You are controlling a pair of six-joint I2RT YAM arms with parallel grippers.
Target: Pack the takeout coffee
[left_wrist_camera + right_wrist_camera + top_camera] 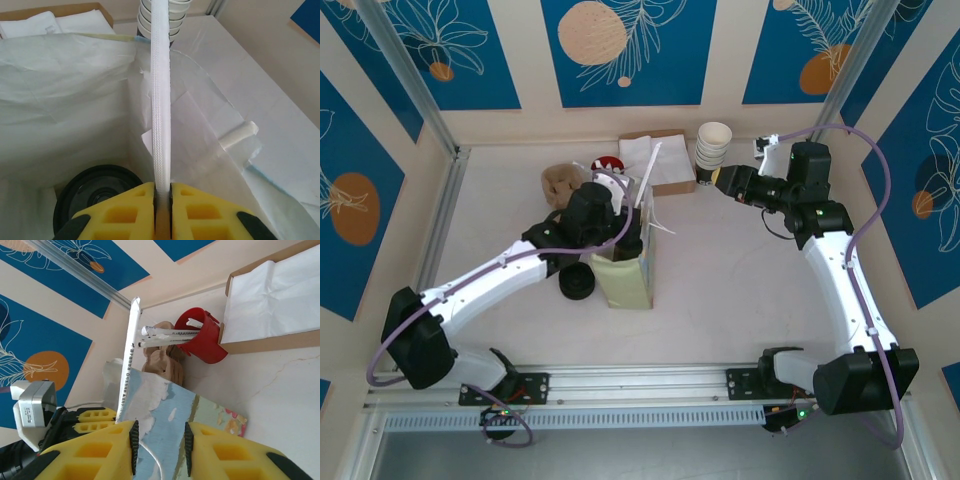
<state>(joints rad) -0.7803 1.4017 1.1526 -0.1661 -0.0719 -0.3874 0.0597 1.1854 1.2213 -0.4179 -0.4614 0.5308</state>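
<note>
Left hand (162, 192) clamped on white straw; paper bag (65, 100) stands open on surface (740, 290). Takeout coffee (95, 192) apparently inside bag, beside straw. Right hand (161, 435) fingers apart, empty, parked near white cup stack (713, 145), clear of bag.

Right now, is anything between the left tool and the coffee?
Only what it holds: the left tool is shut on a straw. The coffee sits just beside it, apparently in the bag, its lid uncovered.
</note>
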